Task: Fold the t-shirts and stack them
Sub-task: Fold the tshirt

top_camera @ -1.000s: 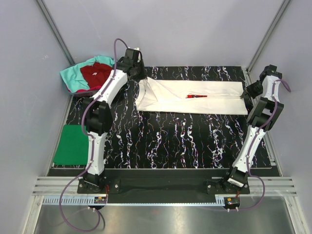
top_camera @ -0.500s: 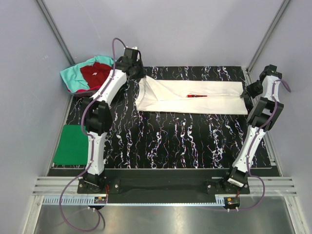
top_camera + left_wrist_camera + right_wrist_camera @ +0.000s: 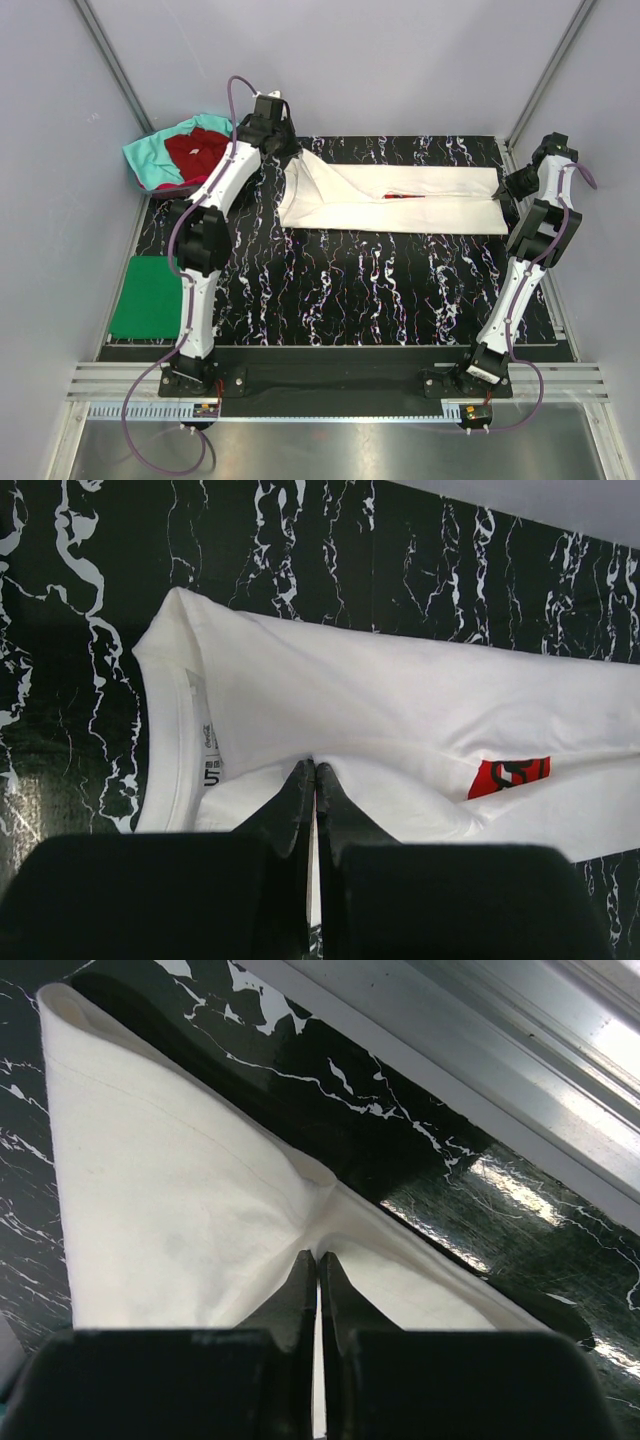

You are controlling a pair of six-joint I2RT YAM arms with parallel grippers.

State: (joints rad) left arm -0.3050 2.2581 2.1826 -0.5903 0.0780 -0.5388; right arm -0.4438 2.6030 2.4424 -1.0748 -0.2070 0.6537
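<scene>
A white t-shirt (image 3: 400,200) with a red chest print (image 3: 404,197) lies folded lengthwise across the far part of the table. My left gripper (image 3: 296,158) is shut on its collar end, cloth pinched between the jaws (image 3: 316,772), the neck label beside them. My right gripper (image 3: 503,192) is shut on the hem end (image 3: 318,1256), the cloth pulled into a peak at the tips. A folded green t-shirt (image 3: 148,297) lies at the near left. A dark red t-shirt (image 3: 196,150) and a teal t-shirt (image 3: 148,160) sit heaped at the far left.
The black marbled table (image 3: 350,290) is walled by grey panels on three sides. A metal rail (image 3: 480,1020) runs just past the right end of the white shirt. The arm bases stand on the near edge.
My left gripper has lifted the collar end slightly up and toward the far side, raising that corner. The right gripper has finished shutting on the hem.
</scene>
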